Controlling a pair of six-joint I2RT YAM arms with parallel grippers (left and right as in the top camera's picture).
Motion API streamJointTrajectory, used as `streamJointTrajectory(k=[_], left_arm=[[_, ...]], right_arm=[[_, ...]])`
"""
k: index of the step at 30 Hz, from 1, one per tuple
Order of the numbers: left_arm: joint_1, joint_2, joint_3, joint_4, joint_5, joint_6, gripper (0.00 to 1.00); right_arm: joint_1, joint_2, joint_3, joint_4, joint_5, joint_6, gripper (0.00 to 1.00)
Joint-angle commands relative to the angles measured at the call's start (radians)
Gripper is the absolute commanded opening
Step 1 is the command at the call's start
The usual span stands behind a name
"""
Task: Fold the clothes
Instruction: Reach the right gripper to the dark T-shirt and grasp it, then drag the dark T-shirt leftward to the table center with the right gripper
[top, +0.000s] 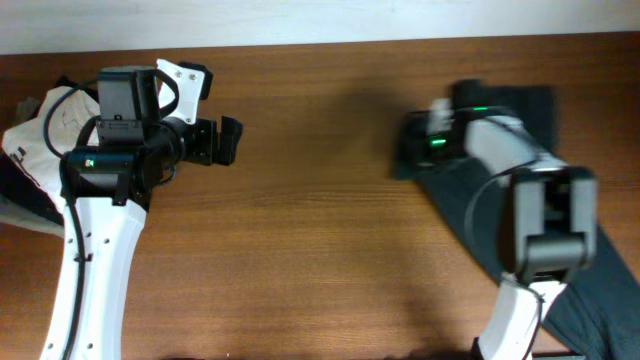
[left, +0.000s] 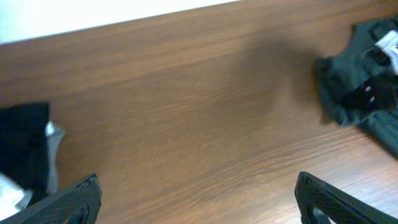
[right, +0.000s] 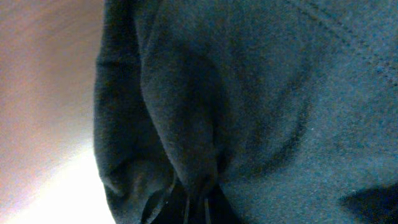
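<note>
Dark shirt (top: 455, 195) bunched at table's (top: 320, 250) right side, under right arm (top: 545, 225). Right gripper (right: 193, 202) clenched, seemingly pinching 1 fold at shirt's edge; view blurry. Left gripper (top: 228, 141) spread wide, empty, well apart. Cloth soft, light, limp: take corners or hem.

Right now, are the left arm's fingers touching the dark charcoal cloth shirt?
No, the open left fingers hover over the brown wooden table, well apart from the shirt.

The left arm (top: 95, 250) is shelled white; a black housing (top: 125, 95) and green light (top: 90, 160) are set behind the left gripper (left: 199, 202).
</note>
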Motion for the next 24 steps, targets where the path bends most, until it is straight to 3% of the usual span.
streamJointTrajectory(k=[1,4,6,10,12,15,18,24], left_arm=[[0.007,-0.006,0.026,-0.03,-0.154,-0.002,0.99],[0.01,-0.015,0.026,-0.035,-0.184,-0.001,0.99],[0.01,-0.021,0.026,-0.035,-0.197,-0.001,0.99],[0.01,-0.024,0.026,-0.035,-0.206,-0.002,0.99],[0.01,-0.024,0.026,-0.035,-0.186,-0.002,0.99],[0.009,-0.019,0.026,-0.035,-0.107,-0.002,0.96],[-0.032,0.024,0.025,-0.035,-0.042,-0.001,0.84],[-0.148,0.222,0.025,0.005,-0.046,0.006,0.8]], right_arm=[[0.291,-0.047,0.006,-0.003,-0.101,-0.014,0.04],[0.516,-0.047,0.006,0.008,-0.018,-0.018,0.07],[0.618,-0.049,0.008,0.002,0.074,-0.05,0.31],[0.671,-0.121,0.021,-0.04,0.253,-0.053,0.49],[0.642,-0.187,0.021,-0.05,0.286,-0.051,0.53],[0.547,-0.313,0.021,-0.099,0.362,0.011,0.66],[0.385,-0.432,0.021,-0.164,0.344,0.068,0.69],[0.164,-0.517,0.021,-0.298,0.241,0.039,0.69]])
